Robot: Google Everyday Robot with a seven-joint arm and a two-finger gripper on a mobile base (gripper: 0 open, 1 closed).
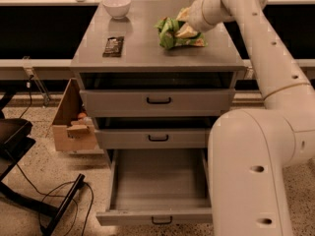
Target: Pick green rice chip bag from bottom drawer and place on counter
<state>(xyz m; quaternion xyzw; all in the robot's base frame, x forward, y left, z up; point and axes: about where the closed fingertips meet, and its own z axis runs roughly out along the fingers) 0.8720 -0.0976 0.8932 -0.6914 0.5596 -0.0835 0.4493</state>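
The green rice chip bag point(173, 33) rests on the counter point(142, 53), right of its middle. My gripper point(186, 29) comes in from the upper right and is shut on the bag's right side. The bottom drawer point(156, 181) is pulled open and nothing shows inside it. My white arm point(256, 132) fills the right side of the view and hides the drawer's right part.
A white bowl point(117, 6) stands at the counter's back left. A flat dark packet point(113, 45) lies on the counter's left. A cardboard box point(74, 124) and a black stand with cables point(29, 181) are on the floor at left.
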